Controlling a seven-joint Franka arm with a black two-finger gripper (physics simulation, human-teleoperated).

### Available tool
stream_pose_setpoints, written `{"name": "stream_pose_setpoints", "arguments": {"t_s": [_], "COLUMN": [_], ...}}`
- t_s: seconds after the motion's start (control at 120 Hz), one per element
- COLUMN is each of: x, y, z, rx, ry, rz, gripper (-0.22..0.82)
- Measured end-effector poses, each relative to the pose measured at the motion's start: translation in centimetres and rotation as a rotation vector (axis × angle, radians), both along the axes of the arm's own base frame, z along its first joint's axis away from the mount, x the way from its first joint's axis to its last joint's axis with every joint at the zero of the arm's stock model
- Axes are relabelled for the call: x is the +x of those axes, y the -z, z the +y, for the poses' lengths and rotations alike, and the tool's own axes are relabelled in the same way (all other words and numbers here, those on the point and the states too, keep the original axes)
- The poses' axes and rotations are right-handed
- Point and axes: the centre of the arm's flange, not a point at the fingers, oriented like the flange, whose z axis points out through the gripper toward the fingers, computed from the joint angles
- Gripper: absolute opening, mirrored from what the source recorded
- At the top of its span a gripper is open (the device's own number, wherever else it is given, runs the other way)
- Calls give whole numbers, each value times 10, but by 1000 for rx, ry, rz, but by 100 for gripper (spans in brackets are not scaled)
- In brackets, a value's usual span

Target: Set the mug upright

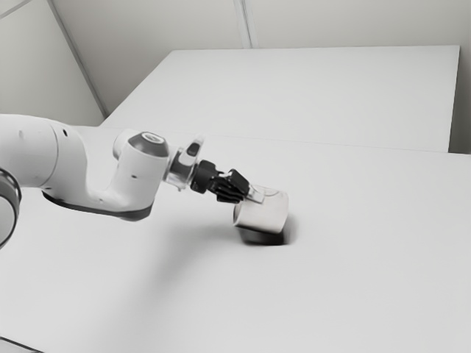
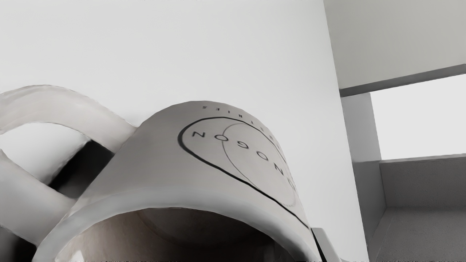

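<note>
Ext. view: mug (image 1: 263, 214) tipped over surface (image 1: 368, 250), mouth twd gripper (image 1: 255, 195); base contact unclear. Gripper's holding the mug. Prob. mid-righting; next: keep grip, rotate base down, seat it, then release.

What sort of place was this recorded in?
Probably a plain simulated room for robot work: bare pale walls, a broad white table with the arm over it, and a bright window-like opening in the wrist view.

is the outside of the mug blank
No, the wrist view shows dark lettering and curved outlines printed on the mug.
</note>
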Motion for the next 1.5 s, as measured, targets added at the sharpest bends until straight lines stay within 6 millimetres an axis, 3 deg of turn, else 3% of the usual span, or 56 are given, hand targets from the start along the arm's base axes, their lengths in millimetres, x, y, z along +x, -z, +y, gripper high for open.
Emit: {"name": "stream_pose_setpoints", "arguments": {"t_s": [0.217, 0.308, 0.383, 0.517, 0.725, 0.858, 1.075, 1.2, 1.5], "x": [-14, -14, -19, -32, -54, -78, -102, -105, -91], "y": [-60, -101, -121, -145, -160, -146, -92, -73, -46], "z": [-4, -4, -1, 19, 35, 49, 68, 70, 68], "rx": [52, 170, 298, 545, 861, 989, 1062, 1065, 1048], "ry": [66, 149, 220, 304, 335, 291, 153, 69, -61], "rz": [-138, -214, -237, -210, -84, 16, 101, 93, 114], "gripper": [-16, -17, -17, -17, -17, -17, -17, -17, -17]}}
